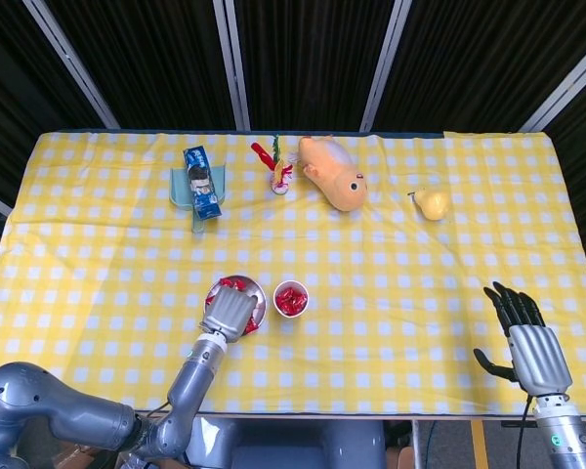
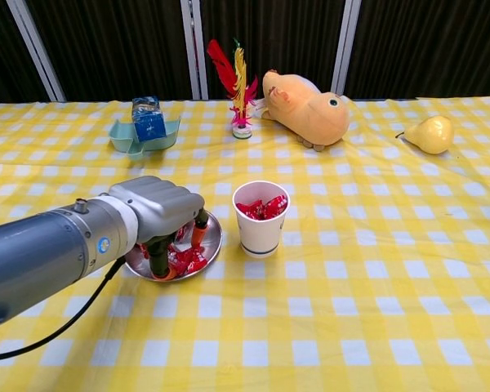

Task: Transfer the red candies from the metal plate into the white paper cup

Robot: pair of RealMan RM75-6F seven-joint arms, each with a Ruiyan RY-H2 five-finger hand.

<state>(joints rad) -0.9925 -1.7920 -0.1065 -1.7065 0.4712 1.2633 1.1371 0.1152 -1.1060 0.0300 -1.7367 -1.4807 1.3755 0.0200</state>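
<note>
The metal plate (image 2: 216, 238) (image 1: 259, 293) lies on the yellow checked cloth with several red candies (image 2: 185, 260) in it. Right of it stands the white paper cup (image 2: 260, 229) (image 1: 290, 298), which holds red candies (image 2: 261, 208). My left hand (image 2: 162, 211) (image 1: 229, 313) is low over the plate, its fingertips (image 2: 198, 232) curled down among the candies and touching them. Whether it grips one is hidden by the hand. My right hand (image 1: 525, 340) rests at the front right of the table with its fingers spread and nothing in it; only the head view shows it.
Along the far side are a teal tray (image 2: 122, 139) holding a blue carton (image 2: 149, 119), a feathered shuttlecock (image 2: 240, 90), an orange plush toy (image 2: 306, 102) and a yellow pear (image 2: 429, 133). Bare cloth lies between the cup and my right hand.
</note>
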